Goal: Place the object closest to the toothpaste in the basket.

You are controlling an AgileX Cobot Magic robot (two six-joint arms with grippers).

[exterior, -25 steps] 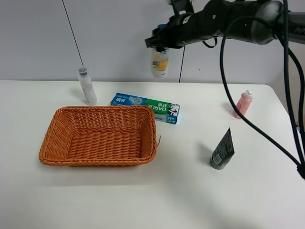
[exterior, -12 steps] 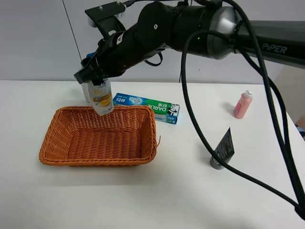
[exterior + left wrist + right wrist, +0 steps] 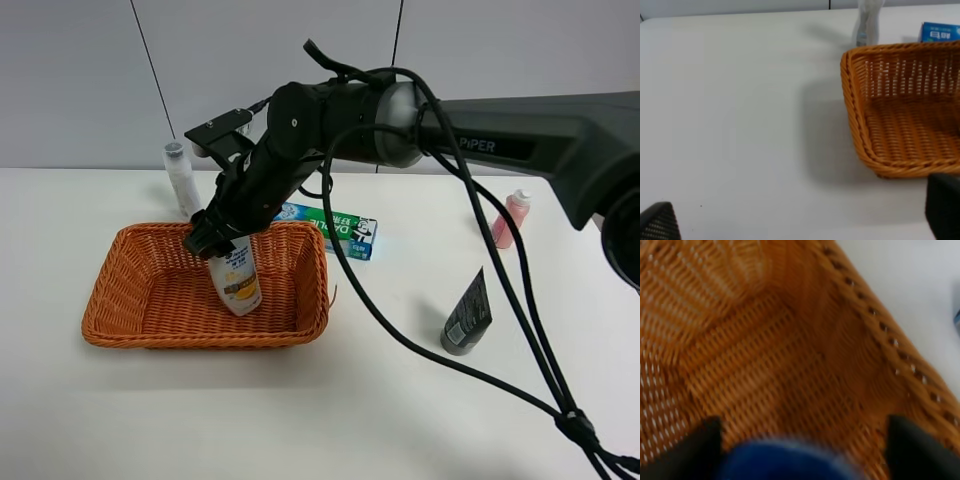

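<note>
- Nearly done: the right gripper [image 3: 213, 240] is letting go of the top of the bottle [image 3: 236, 283], upright inside the basket [image 3: 120, 335], which sits just beside the toothpaste [image 3: 338, 228].
- Left to do: finish letting go and pull clear.
- The left gripper [image 3: 800, 220] hangs wide open and empty over the table [image 3: 740, 100].
- Whether the bottle's base touches the weave cannot be told; the right wrist view shows its cap [image 3: 785, 460] as a blue blur.
</note>
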